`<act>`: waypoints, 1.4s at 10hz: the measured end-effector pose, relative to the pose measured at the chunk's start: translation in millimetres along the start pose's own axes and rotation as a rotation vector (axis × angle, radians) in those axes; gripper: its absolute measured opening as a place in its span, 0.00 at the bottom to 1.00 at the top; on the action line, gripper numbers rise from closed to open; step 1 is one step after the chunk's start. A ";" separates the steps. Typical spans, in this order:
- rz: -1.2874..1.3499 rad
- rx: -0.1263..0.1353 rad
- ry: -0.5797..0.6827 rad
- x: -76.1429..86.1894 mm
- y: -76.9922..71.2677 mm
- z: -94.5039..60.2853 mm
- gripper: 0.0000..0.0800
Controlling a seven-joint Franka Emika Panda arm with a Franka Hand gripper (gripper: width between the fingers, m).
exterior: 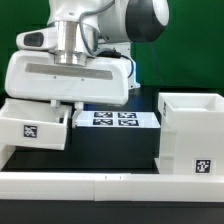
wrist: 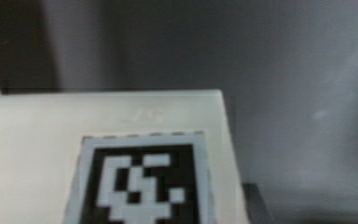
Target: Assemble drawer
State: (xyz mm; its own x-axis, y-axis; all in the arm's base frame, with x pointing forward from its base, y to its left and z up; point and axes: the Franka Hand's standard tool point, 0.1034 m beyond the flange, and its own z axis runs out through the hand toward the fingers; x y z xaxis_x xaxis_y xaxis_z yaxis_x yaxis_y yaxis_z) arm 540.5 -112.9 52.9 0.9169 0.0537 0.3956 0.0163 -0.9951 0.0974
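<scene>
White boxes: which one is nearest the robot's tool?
The low white plastic box at the exterior view's left; the taller open white casing stands apart, rightward.

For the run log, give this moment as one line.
gripper: at tray, grip unclear | casing: separate, exterior view's right | state: unassembled

Exterior view is bright and pretty even, the white casing (exterior: 190,125) nearly blown out against the dark tabletop (exterior: 125,150). Wrist view is dimmer, greyish and really soft; the close-up tag (wrist: 146,186) has fuzzy edges.
</scene>
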 end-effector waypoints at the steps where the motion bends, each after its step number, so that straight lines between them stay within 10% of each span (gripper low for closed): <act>1: 0.018 0.007 0.000 -5.2 -1.7 1.2 0.05; 4: 0.033 0.017 -0.008 -5.4 -6.3 2.7 0.05; 8: 0.078 0.073 -0.046 -19.2 -49.5 26.2 0.05; 11: 0.084 0.074 -0.050 -19.8 -46.9 27.3 0.05; 14: 0.090 0.073 -0.050 -19.7 -46.4 27.0 0.53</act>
State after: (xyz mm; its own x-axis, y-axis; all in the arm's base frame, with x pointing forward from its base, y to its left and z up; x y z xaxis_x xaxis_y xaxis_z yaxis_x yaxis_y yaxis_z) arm 532.5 -70.0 15.9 0.9348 -0.0386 0.3530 -0.0397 -0.9992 -0.0043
